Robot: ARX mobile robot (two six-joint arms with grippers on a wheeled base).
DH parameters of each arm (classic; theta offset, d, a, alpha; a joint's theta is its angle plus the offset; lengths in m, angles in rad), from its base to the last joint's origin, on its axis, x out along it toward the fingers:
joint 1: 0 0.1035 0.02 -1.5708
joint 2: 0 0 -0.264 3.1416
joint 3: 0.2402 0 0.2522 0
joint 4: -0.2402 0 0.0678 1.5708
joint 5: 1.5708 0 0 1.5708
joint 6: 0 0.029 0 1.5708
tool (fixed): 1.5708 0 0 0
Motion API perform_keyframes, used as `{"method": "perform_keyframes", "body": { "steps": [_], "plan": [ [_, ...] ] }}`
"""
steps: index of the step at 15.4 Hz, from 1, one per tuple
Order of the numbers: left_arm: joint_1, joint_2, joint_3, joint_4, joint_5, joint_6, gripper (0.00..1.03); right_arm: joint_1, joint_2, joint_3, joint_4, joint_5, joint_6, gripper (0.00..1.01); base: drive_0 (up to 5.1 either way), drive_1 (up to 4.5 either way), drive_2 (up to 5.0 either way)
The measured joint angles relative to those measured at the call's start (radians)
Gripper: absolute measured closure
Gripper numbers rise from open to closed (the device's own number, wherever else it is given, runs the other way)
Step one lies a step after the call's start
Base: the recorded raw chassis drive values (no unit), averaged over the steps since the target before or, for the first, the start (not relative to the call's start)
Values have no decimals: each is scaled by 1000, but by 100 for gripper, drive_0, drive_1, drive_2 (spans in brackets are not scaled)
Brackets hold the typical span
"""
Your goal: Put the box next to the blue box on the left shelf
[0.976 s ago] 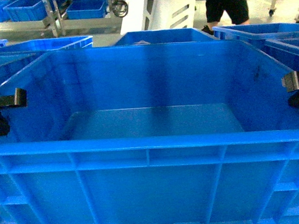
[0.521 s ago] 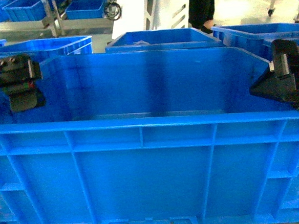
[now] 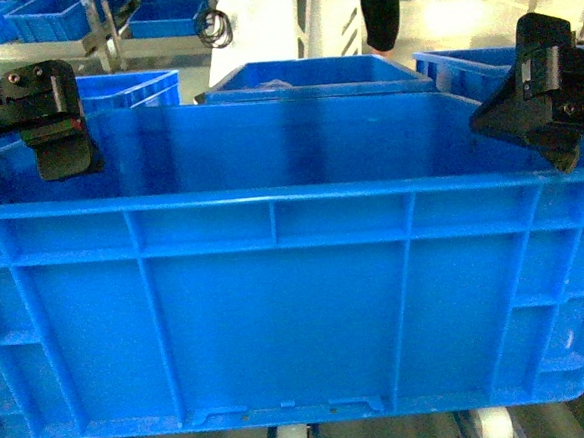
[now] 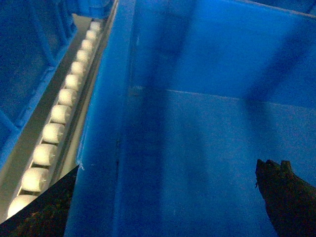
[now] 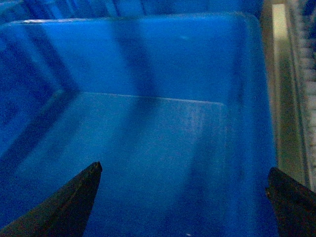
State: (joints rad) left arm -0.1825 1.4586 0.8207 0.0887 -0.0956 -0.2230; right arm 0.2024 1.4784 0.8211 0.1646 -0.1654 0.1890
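Here the box point(image 3: 276, 280) is tilted over the left shelf point(image 4: 54, 123) rollers, each side wall straddled by wide-spread fingers of the left claw point(image 3: 50, 126) and right claw point(image 3: 540, 111), apparently to steady it, not clamp.

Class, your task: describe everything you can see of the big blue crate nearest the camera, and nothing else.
The box is a large bright-blue crate, plastic by its look, with ribbed outer walls, a thick rim and an empty, scuffed inside. It sits tilted, its near side raised above the white rollers of the left shelf. The left gripper and right gripper hang at its two upper corners; contact cannot be judged. Another blue box stands close beside it.
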Motion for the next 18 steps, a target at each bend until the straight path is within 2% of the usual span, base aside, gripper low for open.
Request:
{"method": "perform_keyframes", "body": {
  "steps": [1, 3, 4, 5, 7, 9, 10, 11, 12, 13, 14, 15, 16, 18],
  "plan": [
    [-14, 0, 0, -23, -3, 15, 5, 3, -8, 2, 8, -34, -3, 3, 0, 0, 0],
    [-22, 0, -7, 8, -10, 39, 5, 24, -22, 3, 9, -56, -6, 3, 0, 0, 0],
    [-18, -6, -10, 79, -31, 51, 5, 26, -23, 3, 9, -67, -7, 3, 0, 0, 0],
    [-18, -23, -10, 163, -56, 76, 5, 26, -23, 3, 14, -69, -6, 3, 0, 0, 0],
    [-19, -34, -11, 184, -79, 100, 5, 26, -24, 3, 19, -74, -6, 3, 0, 0, 0],
    [-17, -37, -12, 272, -123, 101, 5, 26, -31, 0, 73, -68, -6, 3, 0, 0, 0],
    [-9, -43, -11, 285, -143, 100, 5, 27, -40, -9, 134, -38, -7, 3, 0, 0, 0],
    [-6, -48, -11, 291, -148, 100, 5, 28, -42, -8, 169, 29, -19, 3, 0, 0, 0],
    [-4, -50, -11, 291, -148, 100, 5, 28, -43, -8, 163, 51, -26, 3, 0, 0, 0],
    [3, -50, -27, 364, -134, 115, 8, 27, -43, -9, 161, 58, -27, 3, 0, 0, 0],
    [19, -67, -95, 522, -80, 154, 19, 43, -40, -64, 356, 177, -67, 10, 0, 0, 0],
    [34, -131, -216, 632, -49, 182, 33, 40, -84, -200, 556, 337, -130, 27, 0, 0, 0],
    [39, -145, -241, 649, -47, 188, 37, 36, -91, -216, 570, 346, -135, 29, 0, 0, 0],
    [71, -218, -362, 698, -29, 204, 61, -26, -180, -354, 669, 356, -165, 53, 0, 0, 0]
  ]
}}
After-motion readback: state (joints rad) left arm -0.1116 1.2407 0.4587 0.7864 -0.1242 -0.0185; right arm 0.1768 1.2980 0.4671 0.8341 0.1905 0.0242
